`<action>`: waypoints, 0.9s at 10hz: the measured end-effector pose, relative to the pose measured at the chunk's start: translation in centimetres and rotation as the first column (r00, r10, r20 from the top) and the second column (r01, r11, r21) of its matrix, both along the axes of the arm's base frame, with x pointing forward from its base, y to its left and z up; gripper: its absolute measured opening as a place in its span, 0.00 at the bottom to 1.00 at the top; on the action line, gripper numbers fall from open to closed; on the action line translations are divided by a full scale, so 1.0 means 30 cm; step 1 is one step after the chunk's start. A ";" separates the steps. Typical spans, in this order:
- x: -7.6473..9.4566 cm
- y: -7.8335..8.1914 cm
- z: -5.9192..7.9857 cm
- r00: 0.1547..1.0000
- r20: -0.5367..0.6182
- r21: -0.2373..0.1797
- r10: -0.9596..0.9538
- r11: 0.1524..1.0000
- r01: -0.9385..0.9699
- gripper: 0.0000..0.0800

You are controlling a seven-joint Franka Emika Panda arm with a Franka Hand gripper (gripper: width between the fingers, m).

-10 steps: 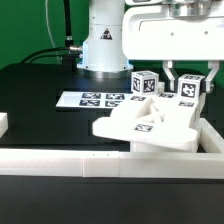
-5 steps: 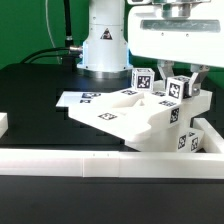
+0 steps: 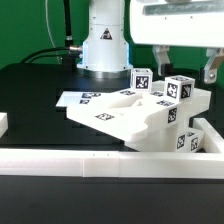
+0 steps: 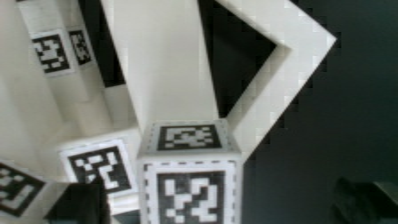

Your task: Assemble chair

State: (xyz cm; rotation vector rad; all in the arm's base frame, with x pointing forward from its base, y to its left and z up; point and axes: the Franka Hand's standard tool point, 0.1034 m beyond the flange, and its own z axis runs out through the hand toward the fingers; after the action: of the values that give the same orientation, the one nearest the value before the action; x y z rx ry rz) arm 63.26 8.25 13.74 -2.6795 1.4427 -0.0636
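The chair (image 3: 135, 118) is a cluster of white tagged parts joined together, standing level on the black table against the white border rail. Its flat seat panel (image 3: 105, 112) reaches toward the exterior view's left. Two square legs with tagged ends (image 3: 180, 90) (image 3: 143, 80) point upward. My gripper (image 3: 187, 65) hangs just above the right-hand leg, open and holding nothing, one finger to each side. In the wrist view the gripper (image 4: 221, 200) straddles a tagged leg end (image 4: 192, 185), with white panels (image 4: 267, 60) behind it.
The marker board (image 3: 75, 98) lies flat behind the chair, partly covered by it. The white border rail (image 3: 60, 160) runs along the table's front and turns back at the exterior view's right (image 3: 212, 135). The robot base (image 3: 105, 40) stands at the back.
The chair turned, its seat panel swinging toward the exterior view's left. My gripper let go of the right-hand leg, opened wider and rose above it.
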 end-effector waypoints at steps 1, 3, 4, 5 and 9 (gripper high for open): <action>0.000 -0.003 -0.012 1.000 -0.001 -0.002 0.000 1.000 0.000 0.81; -0.002 -0.002 -0.017 1.000 -0.003 -0.002 0.000 1.000 0.000 0.81; -0.003 -0.002 -0.019 1.000 -0.004 -0.002 0.000 1.000 0.000 0.81; -0.003 -0.002 -0.020 1.000 -0.004 -0.003 0.000 1.000 0.000 0.81; -0.004 -0.002 -0.022 1.000 -0.005 -0.003 0.001 1.000 -0.001 0.81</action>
State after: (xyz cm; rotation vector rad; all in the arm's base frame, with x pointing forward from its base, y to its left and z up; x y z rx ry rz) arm 63.15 8.19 13.07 -2.6844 1.4445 -0.0584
